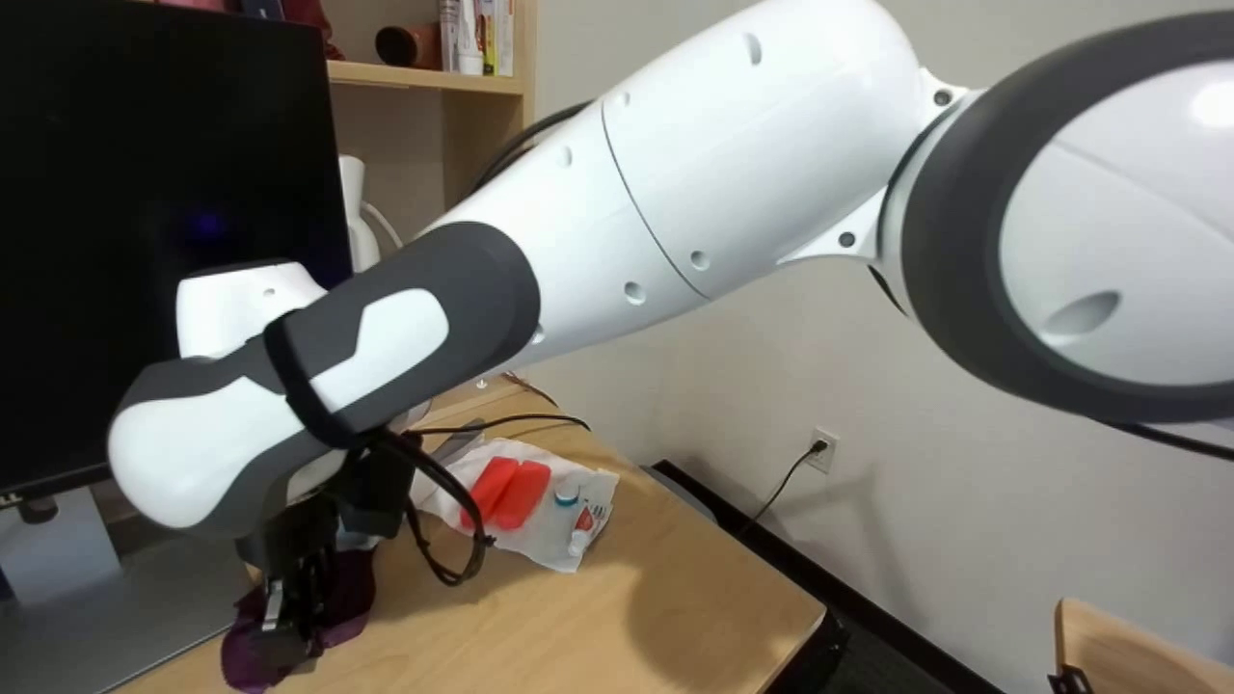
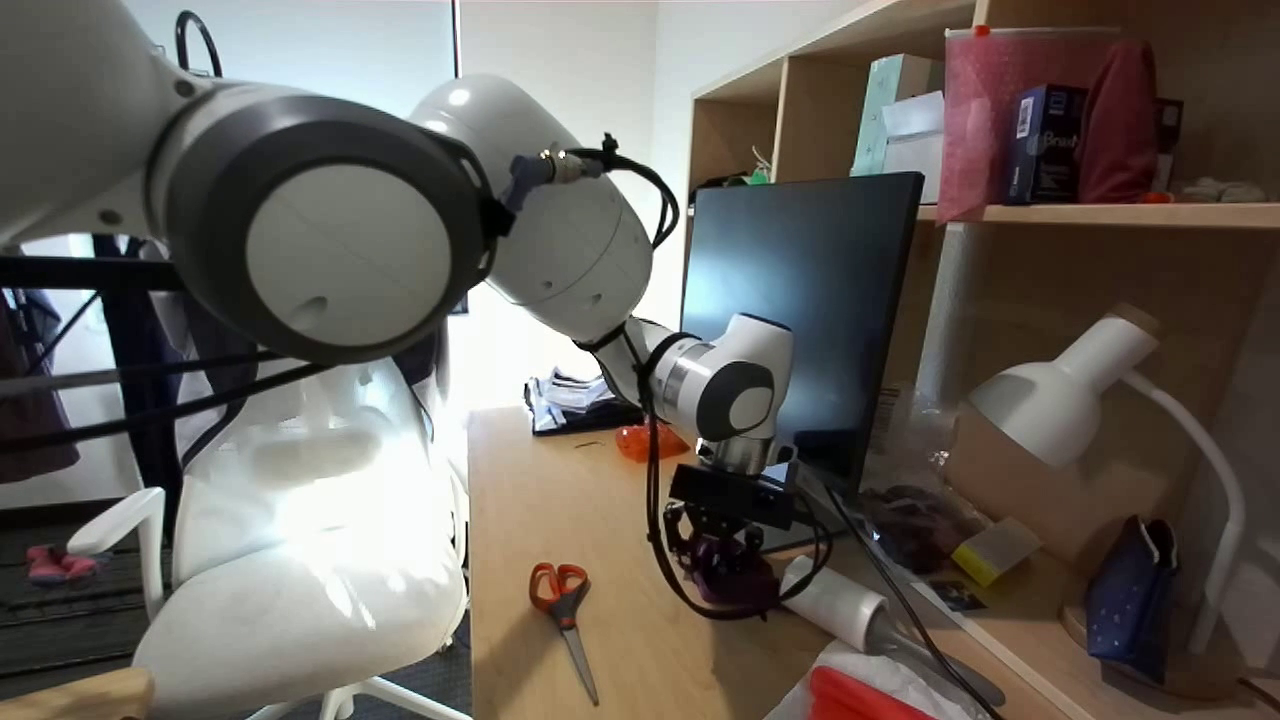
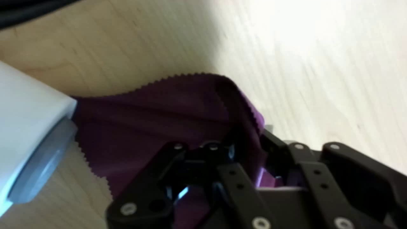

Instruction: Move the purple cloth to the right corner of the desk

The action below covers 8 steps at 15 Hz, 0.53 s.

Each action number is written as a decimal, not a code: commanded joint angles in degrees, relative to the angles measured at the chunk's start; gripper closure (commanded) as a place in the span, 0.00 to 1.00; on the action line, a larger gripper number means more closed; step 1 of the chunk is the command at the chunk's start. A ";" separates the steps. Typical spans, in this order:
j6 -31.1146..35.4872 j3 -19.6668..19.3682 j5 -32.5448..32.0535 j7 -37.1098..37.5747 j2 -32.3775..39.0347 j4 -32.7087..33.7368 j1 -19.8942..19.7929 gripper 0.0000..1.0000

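Note:
The purple cloth (image 3: 165, 111) lies spread and folded on the tan desk (image 3: 305, 63) in the wrist view. My gripper (image 3: 249, 140) has its jaws drawn together with a raised fold of that cloth pinched between the fingertips. In an exterior view the cloth (image 1: 349, 600) shows beside the monitor's base, under my gripper (image 1: 294, 636). A further exterior view has it as a dark bunch of cloth (image 2: 735, 588) below the wrist, partly behind a cable. The desk (image 1: 704, 636) reaches to a squared corner at the right in an exterior view.
A white cylinder (image 2: 838, 605) lies close beside the cloth. A monitor (image 2: 800, 330) stands behind the gripper. A white packet (image 1: 554, 540) with red pieces, scissors (image 2: 563, 605), an orange item (image 2: 648, 442) and a lamp (image 2: 1065, 395) are also around. Loose cables (image 1: 472, 511) hang from the wrist.

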 commanded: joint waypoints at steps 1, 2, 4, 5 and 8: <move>-0.30 0.00 -0.85 -0.39 -2.60 -2.18 -0.06 0.93; 0.23 0.06 -0.76 -1.05 -4.40 -3.94 -0.05 0.91; 0.73 0.01 -1.14 -1.13 -7.19 -6.18 0.21 0.91; 1.40 -0.05 -1.27 -0.93 -8.67 -7.38 0.29 0.91; 4.02 -0.39 -2.65 0.38 -15.27 -12.89 0.28 0.91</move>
